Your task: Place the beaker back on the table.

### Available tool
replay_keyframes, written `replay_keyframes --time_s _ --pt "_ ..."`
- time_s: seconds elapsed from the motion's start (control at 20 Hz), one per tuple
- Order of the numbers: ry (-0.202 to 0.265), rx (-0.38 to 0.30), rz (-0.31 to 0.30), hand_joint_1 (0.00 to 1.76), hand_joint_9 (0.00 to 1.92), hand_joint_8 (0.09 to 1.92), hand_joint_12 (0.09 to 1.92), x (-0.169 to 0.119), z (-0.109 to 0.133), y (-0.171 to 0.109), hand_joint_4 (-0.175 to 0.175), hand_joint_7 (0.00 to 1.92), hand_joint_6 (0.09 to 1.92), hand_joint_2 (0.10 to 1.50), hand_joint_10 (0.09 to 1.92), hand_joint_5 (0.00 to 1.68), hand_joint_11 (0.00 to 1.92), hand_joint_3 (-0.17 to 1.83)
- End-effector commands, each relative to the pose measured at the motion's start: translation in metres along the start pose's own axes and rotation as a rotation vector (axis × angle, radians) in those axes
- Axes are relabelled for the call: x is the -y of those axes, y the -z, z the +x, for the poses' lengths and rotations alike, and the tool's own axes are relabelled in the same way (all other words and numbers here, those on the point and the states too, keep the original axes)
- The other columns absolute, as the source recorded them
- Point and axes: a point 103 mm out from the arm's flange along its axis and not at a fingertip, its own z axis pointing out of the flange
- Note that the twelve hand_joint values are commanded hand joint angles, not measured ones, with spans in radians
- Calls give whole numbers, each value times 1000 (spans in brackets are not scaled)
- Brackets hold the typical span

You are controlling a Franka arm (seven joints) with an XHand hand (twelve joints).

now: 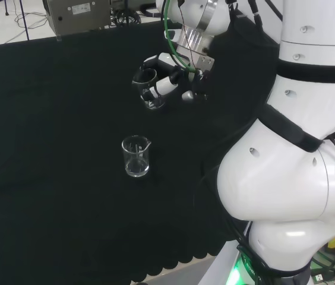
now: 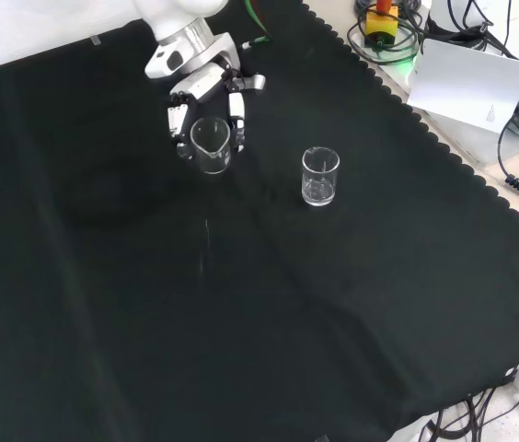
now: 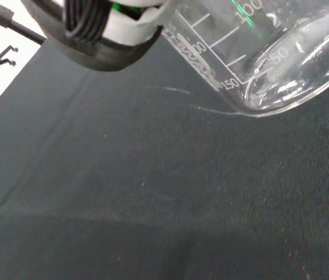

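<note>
A clear glass beaker (image 1: 149, 89) is held in my hand (image 1: 170, 80), whose fingers curl round its side. In the front view the same beaker (image 2: 211, 145) sits between the black and white fingers (image 2: 236, 115), upright, lifted clear of the black cloth. The wrist view shows its graduated wall and base (image 3: 269, 64) close up, the base several centimetres above the cloth. A second clear beaker (image 1: 136, 156) stands alone on the cloth nearer the bench's front, also visible in the front view (image 2: 319, 176) to the right of the hand.
Black cloth (image 2: 241, 313) covers the bench, with a scalloped edge (image 2: 444, 152) at the front view's right. A grey box (image 1: 78, 15) stands beyond the cloth's far edge. The arm's white links (image 1: 298, 148) take up the head view's right. Cables and a white board (image 2: 471, 78) lie off the cloth.
</note>
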Motion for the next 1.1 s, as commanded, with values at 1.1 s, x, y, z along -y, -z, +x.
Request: replay_keyframes --time_s 1.1 --pt "8 -160 -25 1404 1314 822 1015 -29 -46 -35 -106 1127 914 1088 550 1079 1085 -175"
